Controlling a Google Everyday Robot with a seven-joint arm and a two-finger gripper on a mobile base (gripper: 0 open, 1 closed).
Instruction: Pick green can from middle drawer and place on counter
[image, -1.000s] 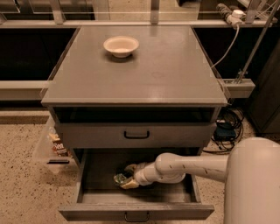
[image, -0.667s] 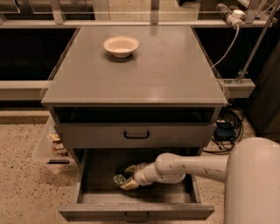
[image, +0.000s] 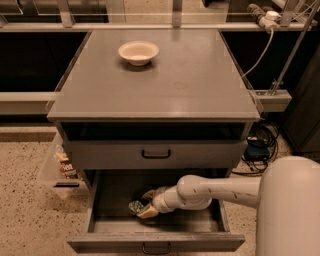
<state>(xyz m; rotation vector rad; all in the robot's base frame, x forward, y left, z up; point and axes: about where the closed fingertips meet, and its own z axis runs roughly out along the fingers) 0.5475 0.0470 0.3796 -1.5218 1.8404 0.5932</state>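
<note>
Reaching into middle drawer (image: 108, 201) | claw (image: 143, 204) at green can (image: 134, 206) | grip cannot tell | can axis unclear

Counts: 1 green can (image: 135, 206), 1 bowl (image: 138, 52), 1 counter (image: 165, 85), 1 shut drawer (image: 200, 154), 1 open middle drawer (image: 200, 242), 1 gripper (image: 145, 204) inside it, near side.
</note>
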